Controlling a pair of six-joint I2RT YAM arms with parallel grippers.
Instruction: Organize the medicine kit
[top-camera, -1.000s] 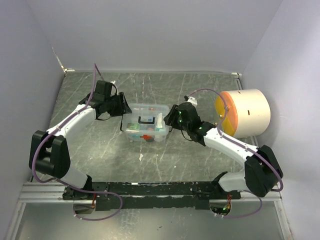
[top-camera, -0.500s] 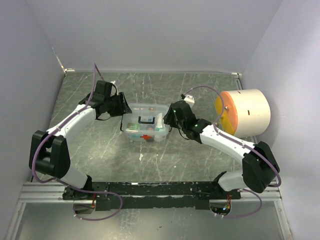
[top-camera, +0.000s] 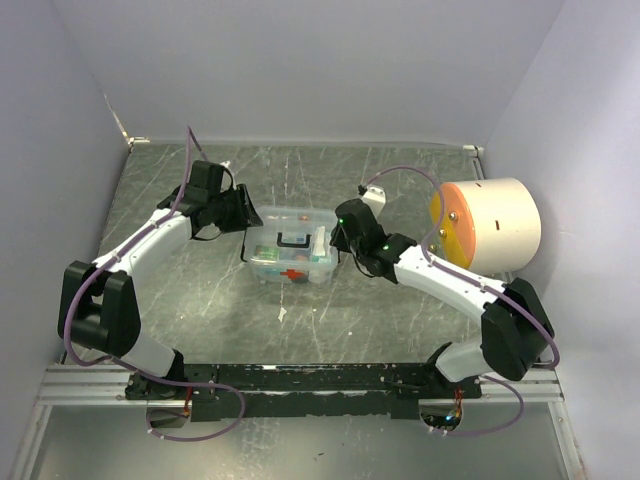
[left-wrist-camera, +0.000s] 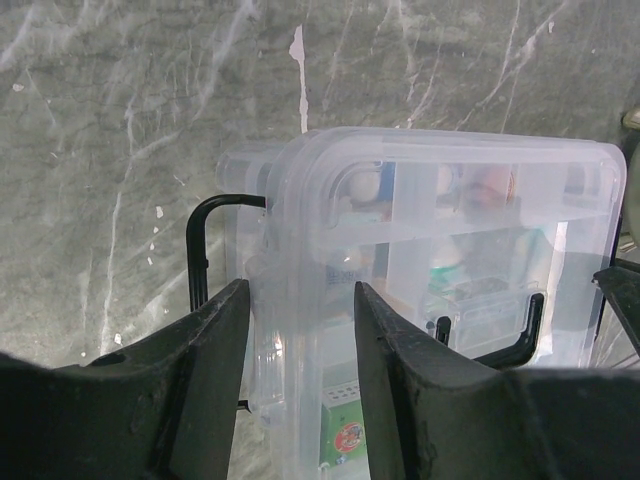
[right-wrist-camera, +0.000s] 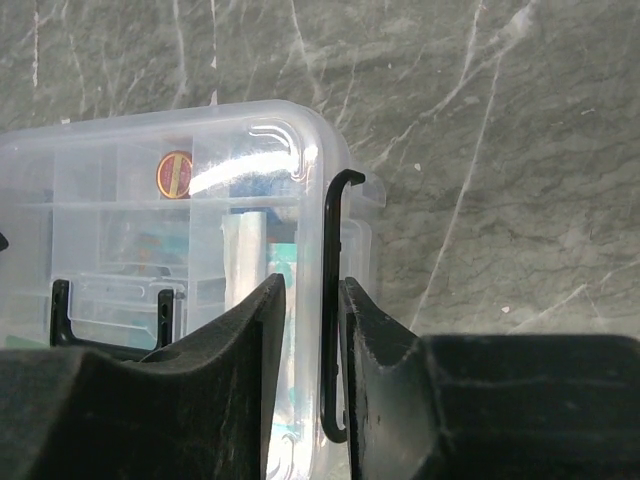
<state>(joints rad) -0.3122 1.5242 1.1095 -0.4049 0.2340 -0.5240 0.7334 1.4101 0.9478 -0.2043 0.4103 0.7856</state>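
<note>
The medicine kit (top-camera: 290, 262), a small clear box with a black handle (top-camera: 292, 240) and a red cross, lies lid-down-shut in the middle of the table. My left gripper (top-camera: 247, 222) is at its left end. In the left wrist view the left gripper (left-wrist-camera: 300, 290) straddles the end of the medicine kit (left-wrist-camera: 450, 230), jaws open with a sliver of room. A black wire latch (left-wrist-camera: 197, 250) sticks out beside the left finger. My right gripper (right-wrist-camera: 310, 283) is shut on the right rim of the medicine kit (right-wrist-camera: 130, 220) and its black wire latch (right-wrist-camera: 328, 300).
A big cream cylinder with an orange face (top-camera: 495, 225) lies on its side at the right wall, just behind the right arm. Walls close the table on the left, back and right. The arm bases sit along the near edge.
The right arm turned its gripper a little at the kit's right end and its jaws closed on the rim and latch. The left jaws narrowed slightly; the kit has not moved.
</note>
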